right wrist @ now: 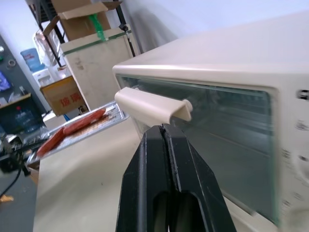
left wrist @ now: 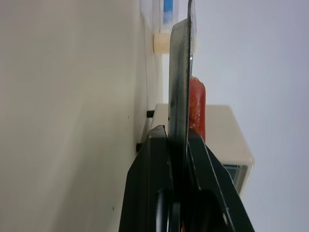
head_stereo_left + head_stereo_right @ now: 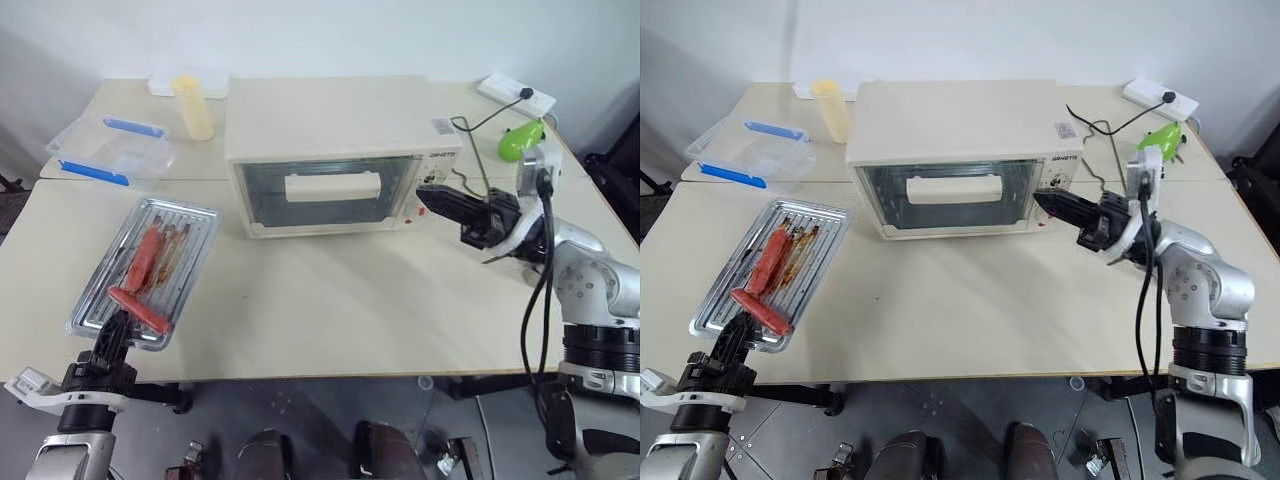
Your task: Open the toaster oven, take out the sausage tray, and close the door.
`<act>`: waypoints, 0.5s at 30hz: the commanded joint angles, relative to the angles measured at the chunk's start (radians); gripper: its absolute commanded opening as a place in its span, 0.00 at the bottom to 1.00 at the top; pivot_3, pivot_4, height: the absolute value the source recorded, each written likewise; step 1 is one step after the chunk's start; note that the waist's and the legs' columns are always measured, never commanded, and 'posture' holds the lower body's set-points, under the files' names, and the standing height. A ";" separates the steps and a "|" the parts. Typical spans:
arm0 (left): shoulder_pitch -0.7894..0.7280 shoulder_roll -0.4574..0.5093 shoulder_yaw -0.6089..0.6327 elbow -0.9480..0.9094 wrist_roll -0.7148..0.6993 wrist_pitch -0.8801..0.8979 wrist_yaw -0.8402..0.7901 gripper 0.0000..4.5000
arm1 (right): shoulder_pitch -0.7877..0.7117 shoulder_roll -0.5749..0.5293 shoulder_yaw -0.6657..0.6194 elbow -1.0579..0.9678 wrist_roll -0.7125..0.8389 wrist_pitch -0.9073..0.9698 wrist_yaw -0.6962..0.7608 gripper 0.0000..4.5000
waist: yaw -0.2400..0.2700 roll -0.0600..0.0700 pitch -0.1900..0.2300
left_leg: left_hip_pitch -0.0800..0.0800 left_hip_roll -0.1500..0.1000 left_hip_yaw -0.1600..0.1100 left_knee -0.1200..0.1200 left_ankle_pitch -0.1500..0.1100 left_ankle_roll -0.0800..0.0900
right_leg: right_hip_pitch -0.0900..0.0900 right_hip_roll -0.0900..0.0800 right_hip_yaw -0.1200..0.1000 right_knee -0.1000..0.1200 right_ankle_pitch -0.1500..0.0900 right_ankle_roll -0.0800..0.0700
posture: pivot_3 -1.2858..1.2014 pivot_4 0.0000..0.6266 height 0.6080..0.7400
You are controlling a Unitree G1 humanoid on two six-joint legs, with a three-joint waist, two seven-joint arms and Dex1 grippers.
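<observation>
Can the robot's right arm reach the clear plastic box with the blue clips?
Probably not. The right gripper sits by the cream-white toaster oven, which stands between it and the clear blue-clipped box at the far left.

Pale tables (image 3: 330,320) against a white wall (image 3: 320,35); grey floor (image 3: 320,410); possibly cardboard boxes (image 1: 82,12) beyond

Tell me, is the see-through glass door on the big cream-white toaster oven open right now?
No, the glass door sits flat and shut against the cream-white toaster oven, its bar handle level in front.
</observation>
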 commanded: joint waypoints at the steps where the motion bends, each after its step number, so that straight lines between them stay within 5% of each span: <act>1: 0.051 0.059 0.001 0.008 -0.015 0.082 -0.082 0.00 | 0.017 -0.023 0.016 -0.071 -0.022 -0.010 -0.020 0.00 | 0.002 0.000 0.000 | 0.000 0.000 0.000 0.000 0.000 0.001 | 0.000 0.000 0.000 0.000 0.000 0.000 | 0.52 0.24 1.00; 15: 0.104 0.414 0.023 0.224 -0.015 0.385 -0.382 0.00 | 0.311 -0.138 0.050 -0.299 -0.213 -0.468 0.204 0.99 | -0.001 0.000 0.000 | 0.001 -0.004 0.003 0.000 -0.003 0.002 | 0.000 0.001 0.003 -0.002 0.000 0.000 | 0.52 0.24 1.00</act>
